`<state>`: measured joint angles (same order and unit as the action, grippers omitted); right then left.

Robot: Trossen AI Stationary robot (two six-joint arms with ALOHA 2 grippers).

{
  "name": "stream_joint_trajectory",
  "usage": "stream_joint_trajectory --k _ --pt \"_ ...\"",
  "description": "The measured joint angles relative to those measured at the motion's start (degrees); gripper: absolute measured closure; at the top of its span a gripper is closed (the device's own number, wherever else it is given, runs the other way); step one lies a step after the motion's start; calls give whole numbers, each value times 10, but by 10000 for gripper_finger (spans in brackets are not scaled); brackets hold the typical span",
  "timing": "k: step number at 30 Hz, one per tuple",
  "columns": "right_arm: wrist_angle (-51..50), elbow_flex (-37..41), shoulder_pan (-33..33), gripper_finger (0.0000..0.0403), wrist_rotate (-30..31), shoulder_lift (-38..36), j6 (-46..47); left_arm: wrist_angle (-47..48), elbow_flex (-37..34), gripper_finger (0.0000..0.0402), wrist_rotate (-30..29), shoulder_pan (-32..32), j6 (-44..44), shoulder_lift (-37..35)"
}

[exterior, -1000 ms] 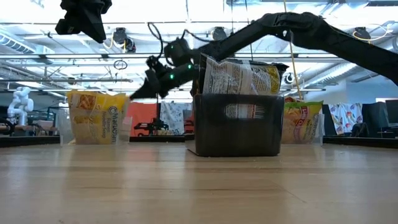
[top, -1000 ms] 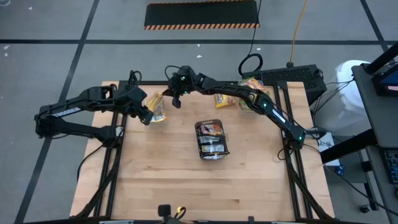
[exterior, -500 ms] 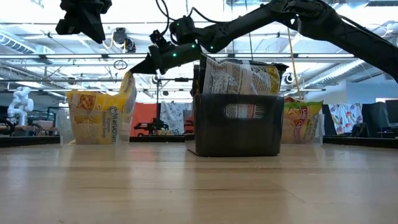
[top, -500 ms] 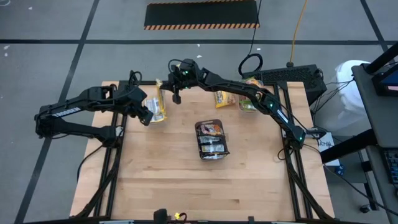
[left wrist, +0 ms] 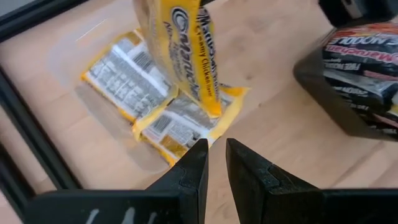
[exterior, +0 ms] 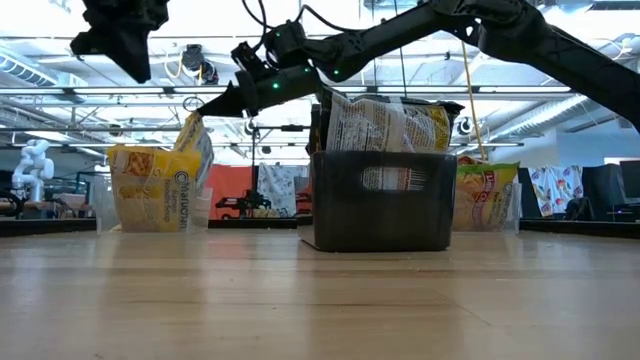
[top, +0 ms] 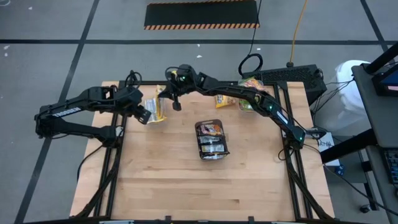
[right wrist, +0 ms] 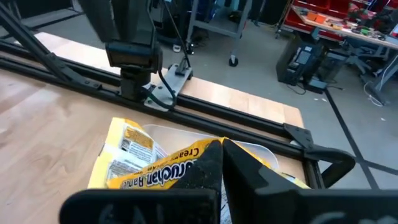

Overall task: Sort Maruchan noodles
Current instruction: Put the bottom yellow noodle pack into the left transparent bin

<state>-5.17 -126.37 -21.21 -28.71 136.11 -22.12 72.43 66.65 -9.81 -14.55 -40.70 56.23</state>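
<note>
Right gripper [top: 166, 93]: pinching a yellow Maruchan packet [exterior: 193, 142], hanging it over the clear tub [exterior: 150, 210].
Clear tub: holds more yellow packets [left wrist: 155, 102].
Left gripper [left wrist: 214, 163]: beside the tub, fingers slightly apart, gripping nothing.
Dark tray [exterior: 380, 212]: right of the tub, holding dark packets [top: 211, 129].

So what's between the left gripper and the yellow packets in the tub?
The right gripper's packet: the left wrist view shows it hanging between the left gripper and the yellow packets.
</note>
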Motion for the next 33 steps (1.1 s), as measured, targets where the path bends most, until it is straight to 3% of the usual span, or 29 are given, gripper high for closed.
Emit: stream_joint_trajectory --k 14,25,33 --pt "7 0 34 403 -16 0 -33 10 0 339 -3 0 6 0" --pt "4 0 53 403 -17 0 -120 10 0 339 -3 0 20 0" --pt "-17 0 55 403 -105 0 -102 10 0 339 -3 0 20 0"
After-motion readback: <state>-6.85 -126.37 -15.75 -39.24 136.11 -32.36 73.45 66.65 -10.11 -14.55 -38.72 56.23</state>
